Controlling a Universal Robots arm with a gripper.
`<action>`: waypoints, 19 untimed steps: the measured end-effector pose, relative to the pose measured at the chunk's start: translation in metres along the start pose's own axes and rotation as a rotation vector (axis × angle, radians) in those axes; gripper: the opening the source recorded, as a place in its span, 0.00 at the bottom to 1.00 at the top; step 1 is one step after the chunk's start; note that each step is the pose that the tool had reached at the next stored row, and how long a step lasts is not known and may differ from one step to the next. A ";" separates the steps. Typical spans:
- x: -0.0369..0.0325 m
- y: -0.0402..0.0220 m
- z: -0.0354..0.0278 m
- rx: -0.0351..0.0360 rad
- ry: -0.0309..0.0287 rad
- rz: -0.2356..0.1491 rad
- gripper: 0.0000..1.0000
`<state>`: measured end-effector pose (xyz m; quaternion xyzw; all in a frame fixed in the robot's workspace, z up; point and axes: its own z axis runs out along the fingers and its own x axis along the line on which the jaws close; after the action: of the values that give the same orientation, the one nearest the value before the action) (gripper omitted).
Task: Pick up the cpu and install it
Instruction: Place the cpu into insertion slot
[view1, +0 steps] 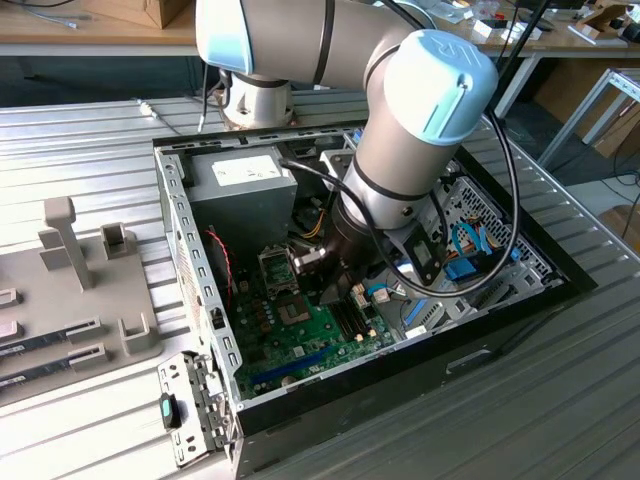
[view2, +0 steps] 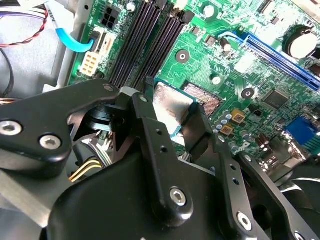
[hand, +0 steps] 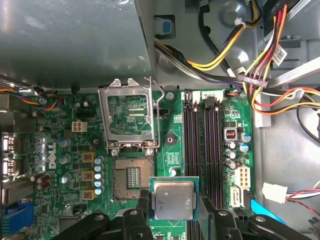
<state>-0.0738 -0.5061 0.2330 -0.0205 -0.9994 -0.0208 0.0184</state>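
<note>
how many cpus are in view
1: the cpu, held in the pincer above the motherboard, close beside the open, empty socket. Another could be hidden under the arm.

I have the cpu (hand: 173, 199) clamped in the gripper (hand: 174, 212), over the motherboard (hand: 172, 159) inside the case (view1: 176, 215), just beside the socket (hand: 132, 176) and near the memory slots (hand: 202, 145).
</note>
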 end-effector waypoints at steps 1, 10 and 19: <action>0.0000 0.0000 0.0006 0.0000 -0.0001 0.000 0.47; -0.0002 -0.0002 0.0061 0.0000 -0.0001 0.000 0.47; -0.0004 -0.0005 0.0113 0.0000 0.0000 0.000 0.47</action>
<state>-0.0737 -0.5061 0.2217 -0.0205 -0.9994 -0.0208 0.0184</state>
